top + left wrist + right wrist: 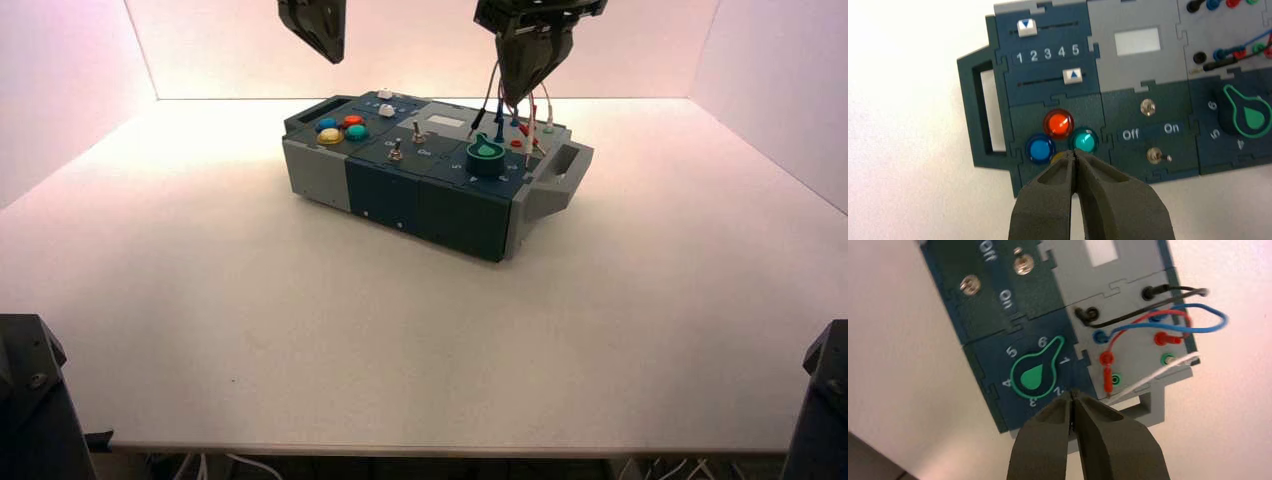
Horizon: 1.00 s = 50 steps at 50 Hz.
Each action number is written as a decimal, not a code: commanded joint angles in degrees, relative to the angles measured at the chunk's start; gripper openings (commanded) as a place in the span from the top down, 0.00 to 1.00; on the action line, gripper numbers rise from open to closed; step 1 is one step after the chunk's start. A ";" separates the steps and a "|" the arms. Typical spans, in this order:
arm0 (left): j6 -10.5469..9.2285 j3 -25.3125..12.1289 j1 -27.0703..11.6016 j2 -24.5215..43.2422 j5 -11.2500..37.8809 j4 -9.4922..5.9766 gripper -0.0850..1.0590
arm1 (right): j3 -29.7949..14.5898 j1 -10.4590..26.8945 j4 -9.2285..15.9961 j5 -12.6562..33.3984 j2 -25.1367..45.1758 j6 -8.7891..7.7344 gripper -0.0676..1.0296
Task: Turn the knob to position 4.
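The green teardrop knob [486, 152] sits on its teal base at the right part of the box [400, 195]. In the right wrist view the knob [1035, 373] points its tip between the numerals 6 and 1. My right gripper [1071, 395] [527, 78] is shut and empty, just above the box, over the wires behind the knob. My left gripper [1075, 154] is shut and empty, raised above the box's left end [320, 40], over the coloured buttons. The knob also shows in the left wrist view [1248, 116].
The box carries red, blue, teal and yellow push buttons [1059, 125], two sliders [1073, 75], two metal toggle switches [1154, 155] marked Off and On, a blank display [1138, 41], and black, blue, red and white wires [1168, 320]. White table [300, 330] lies all round.
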 commanded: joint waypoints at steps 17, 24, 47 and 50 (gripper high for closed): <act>0.26 -3.52 0.09 -4.31 6.33 0.00 0.95 | -2.64 -0.44 1.58 -0.18 1.41 6.42 0.96; 0.26 -3.52 0.00 -5.63 6.68 0.00 0.95 | -2.99 -0.44 1.67 -0.18 2.02 6.42 0.96; 0.00 -1.23 0.00 -8.79 9.23 -0.18 0.95 | -4.22 -0.53 1.14 -0.79 4.83 6.42 0.96; -0.09 -0.35 0.00 -9.23 9.23 -0.18 0.95 | -4.66 -0.53 0.88 -0.88 5.36 6.33 0.96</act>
